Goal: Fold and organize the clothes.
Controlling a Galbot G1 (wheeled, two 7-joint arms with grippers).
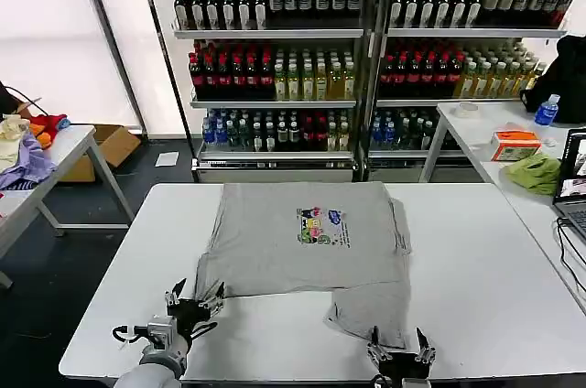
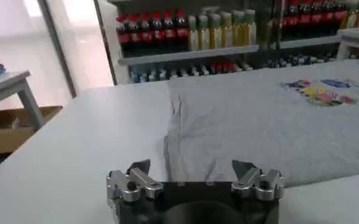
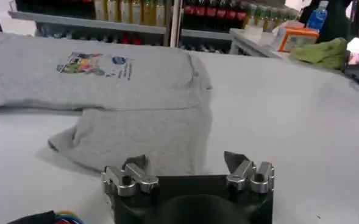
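A light grey short-sleeved shirt (image 1: 302, 237) with a small multicoloured chest print (image 1: 320, 224) lies partly folded on the white table (image 1: 494, 260). One flap (image 1: 375, 307) hangs toward the near edge. My left gripper (image 1: 194, 301) stands open at the shirt's near left corner, its jaws spread wide just before the hem (image 2: 228, 164). My right gripper (image 1: 400, 347) is open too, at the near edge just in front of the flap (image 3: 142, 140). Neither gripper holds cloth.
Shelves of bottled drinks (image 1: 366, 49) stand behind the table. A side table at the right carries a lime-green cloth (image 1: 533, 171), an orange box (image 1: 515, 143) and a laptop (image 1: 572, 187). Another table (image 1: 55, 164) with a lavender cloth (image 1: 29, 167) stands at the left.
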